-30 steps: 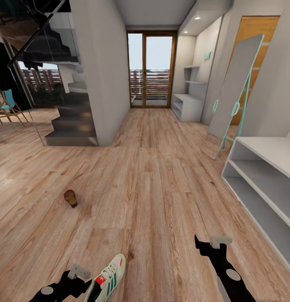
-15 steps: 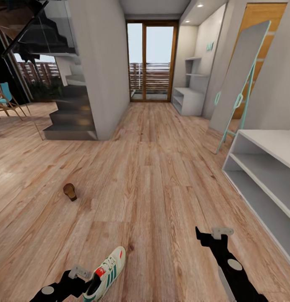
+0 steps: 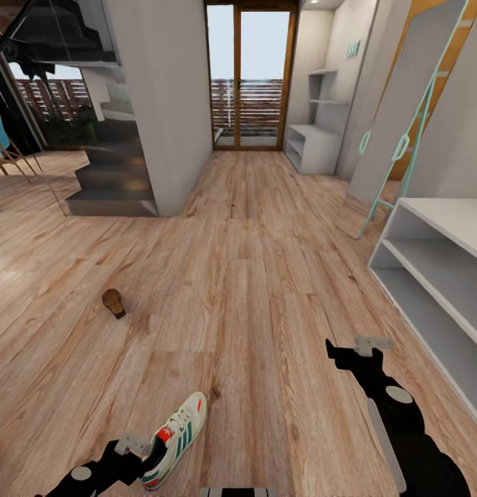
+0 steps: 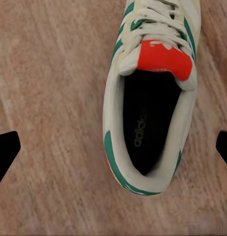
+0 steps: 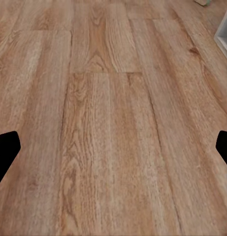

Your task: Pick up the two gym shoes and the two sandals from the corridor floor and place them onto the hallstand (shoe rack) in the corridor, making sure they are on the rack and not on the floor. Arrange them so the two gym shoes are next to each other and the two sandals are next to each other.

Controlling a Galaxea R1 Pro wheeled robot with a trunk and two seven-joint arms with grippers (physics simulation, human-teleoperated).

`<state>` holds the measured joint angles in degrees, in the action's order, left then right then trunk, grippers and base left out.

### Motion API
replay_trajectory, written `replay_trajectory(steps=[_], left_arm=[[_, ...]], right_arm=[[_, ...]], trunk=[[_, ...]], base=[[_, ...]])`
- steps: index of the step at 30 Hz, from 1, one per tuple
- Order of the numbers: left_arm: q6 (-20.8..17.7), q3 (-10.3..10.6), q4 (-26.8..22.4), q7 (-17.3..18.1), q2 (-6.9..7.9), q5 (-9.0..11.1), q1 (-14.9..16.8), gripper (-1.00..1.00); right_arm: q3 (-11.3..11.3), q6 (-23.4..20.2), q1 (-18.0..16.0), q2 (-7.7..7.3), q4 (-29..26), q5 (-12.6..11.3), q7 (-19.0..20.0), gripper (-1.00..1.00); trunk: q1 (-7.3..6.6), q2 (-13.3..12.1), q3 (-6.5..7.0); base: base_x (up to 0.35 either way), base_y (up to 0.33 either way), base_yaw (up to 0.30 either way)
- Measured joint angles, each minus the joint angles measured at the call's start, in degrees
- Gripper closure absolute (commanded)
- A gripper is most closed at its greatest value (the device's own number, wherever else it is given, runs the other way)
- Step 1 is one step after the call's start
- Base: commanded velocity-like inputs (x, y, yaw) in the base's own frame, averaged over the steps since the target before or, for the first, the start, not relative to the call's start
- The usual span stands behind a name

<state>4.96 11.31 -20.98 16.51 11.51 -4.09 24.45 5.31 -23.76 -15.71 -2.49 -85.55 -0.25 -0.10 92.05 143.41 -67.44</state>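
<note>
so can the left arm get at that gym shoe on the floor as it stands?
Probably yes. The left gripper is open right over the gym shoe, with a fingertip on either side of the heel and only bare floor around it. Nothing blocks the descent.

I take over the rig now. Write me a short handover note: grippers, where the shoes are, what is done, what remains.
Left gripper: open, fingers either side of the cream-white sneaker with green stripes, which lies on the wood-plank corridor floor; not gripped.
Right gripper: open, empty, above bare floor.
Small brown object, possibly a sandal, lies on the floor ahead to the left.
Light grey shoe rack on the right; the tiers in view hold nothing.
Done: nothing placed.
Left: grasp the sneaker, rack it, then the other shoes.
</note>
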Motion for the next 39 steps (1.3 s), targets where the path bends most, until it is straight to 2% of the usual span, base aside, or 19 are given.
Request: replay_trajectory(steps=[9, 13, 31, 39], left_arm=[[0.0, -0.1, -0.2, 0.0, -0.22, -2.2, 0.1, -1.0], [0.0, -0.2, -0.4, 0.0, -0.31, -2.5, 0.2, -1.0], [0.1, -0.5, -0.7, 0.0, -0.52, -2.4, 0.4, -1.0], [0.3, -0.5, -0.7, -0.1, -0.53, -2.2, 0.4, -1.0]], right_arm=[[0.0, -0.6, -0.2, -0.04, -0.6, 0.1, 0.1, -1.0], [-0.1, -0.7, -0.2, -0.13, 0.1, 0.3, 0.2, -1.0], [-0.3, -0.7, -0.2, -0.16, 1.4, 0.3, 0.3, -1.0], [-0.3, -0.7, -0.2, -0.14, 1.5, 0.4, 0.3, -1.0]], trunk=[[0.0, 0.0, -0.48], [0.11, 0.1, -1.4], [0.57, 0.3, -5.4], [0.57, 0.3, -5.41]], base=[[0.0, 0.0, 0.0], [0.0, 0.0, 0.0], [0.0, 0.0, 0.0], [0.0, 0.0, 0.0]])
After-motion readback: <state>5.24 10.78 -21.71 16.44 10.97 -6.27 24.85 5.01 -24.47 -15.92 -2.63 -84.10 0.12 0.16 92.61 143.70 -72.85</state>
